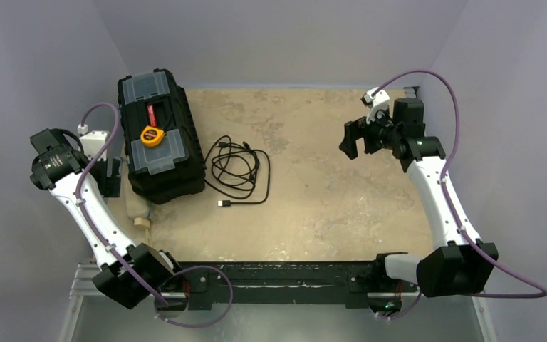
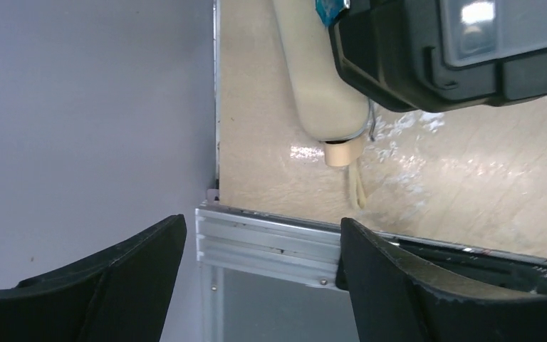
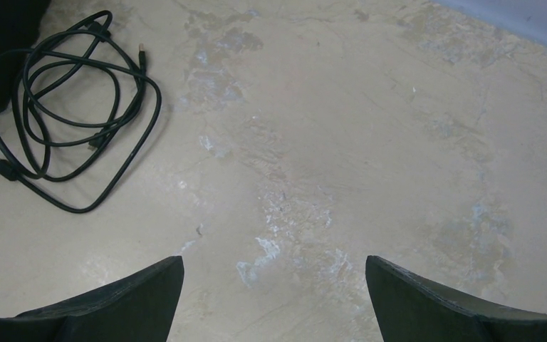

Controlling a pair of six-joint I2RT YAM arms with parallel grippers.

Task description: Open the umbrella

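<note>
Lying folded on the surface [image 2: 470, 185], the umbrella [image 2: 320, 85] sits ahead of the left fingers [image 2: 114, 285] and apart from them, its beige fabric wrapped tight. Its cream handle [image 2: 338, 152] points back toward those fingers, and a thin tan strap [image 2: 356, 189] trails from the handle toward the metal rail [image 2: 271, 242] that shows in the gap between them. To the right of the umbrella, seen from these fingers, stands the black toolbox [image 2: 434, 57]; its corner overlaps the fabric, and I cannot tell whether the umbrella is tucked beneath it or only touching it. A yellow tape measure [image 1: 152, 135] rests on the toolbox lid. The left fingers stand spread apart with nothing between them. The right fingers [image 3: 441, 303] are also wide apart and hold nothing, hanging over bare surface; a coiled black cable [image 3: 64, 121] lies ahead of them and to their left, well apart from the umbrella.
</note>
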